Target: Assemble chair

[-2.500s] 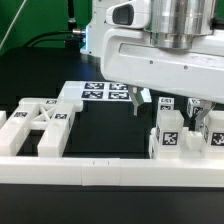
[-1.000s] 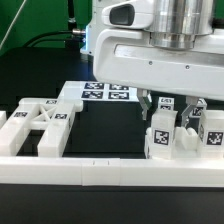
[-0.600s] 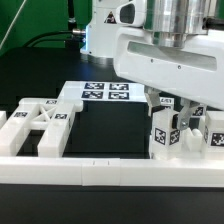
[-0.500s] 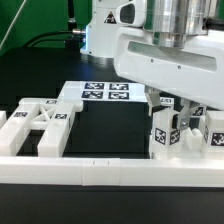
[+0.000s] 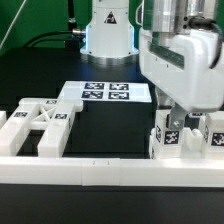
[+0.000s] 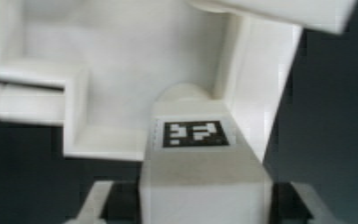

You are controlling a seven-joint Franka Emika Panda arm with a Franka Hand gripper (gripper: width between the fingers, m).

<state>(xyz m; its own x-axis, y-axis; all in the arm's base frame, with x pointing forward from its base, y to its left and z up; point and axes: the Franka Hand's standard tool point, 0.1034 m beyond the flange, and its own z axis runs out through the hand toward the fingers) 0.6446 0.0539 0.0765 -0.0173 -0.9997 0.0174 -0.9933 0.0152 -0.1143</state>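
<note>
Across the black bench [image 5: 110,140], a ladder-like chair piece [image 5: 38,125] lies at the near left by the white border rail [image 5: 90,168]. The marker board [image 5: 105,92] sits farther back, and at the near right the fingers [image 6: 114,203] pinch an upright tagged chair piece [image 5: 170,138].

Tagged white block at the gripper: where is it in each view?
Exterior view: block at the exterior view's right, behind the front rail.
Wrist view: block mid-picture, tag toward the camera.
Shared landmark: the gripper straddling it.
</note>
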